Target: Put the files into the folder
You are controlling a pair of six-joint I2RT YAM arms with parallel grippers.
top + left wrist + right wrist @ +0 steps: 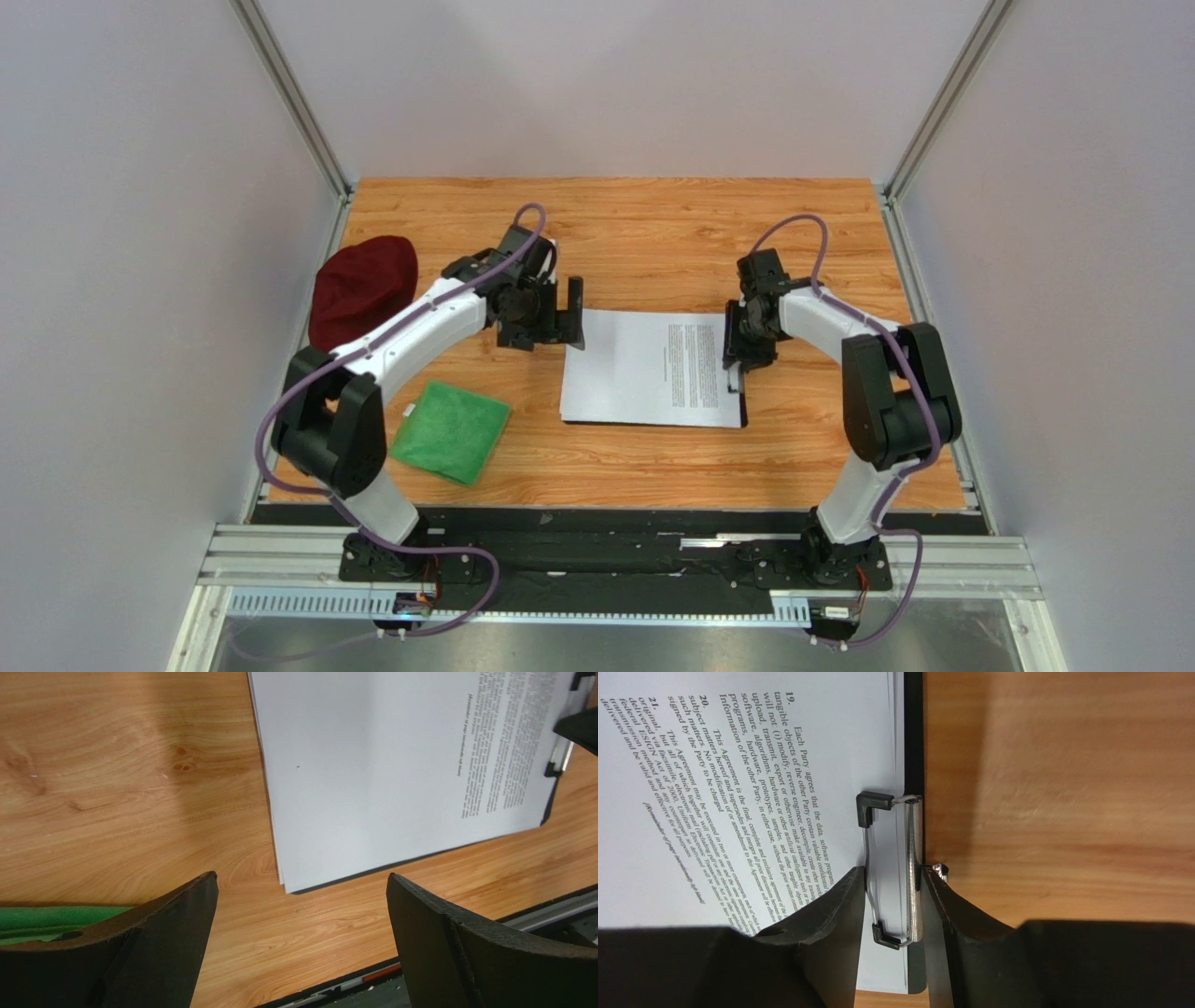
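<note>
Item: stack of white printed paper sheets (645, 367), lying flat on a thin black plastic folder (915, 742) at the middle of the wooden table (659, 231). A silver metal clip (913, 868) sat on the stack's right edge.
Left gripper (302, 876): jaws spread wide, held nothing, above bare wood just beside the sheets' left edge.
Right gripper (892, 875): jaws narrowly parted, flanking the clip; whether they pinched it could not be told.
Green square cloth (450, 431) and dark red hat (361, 287): at the table's left.
</note>
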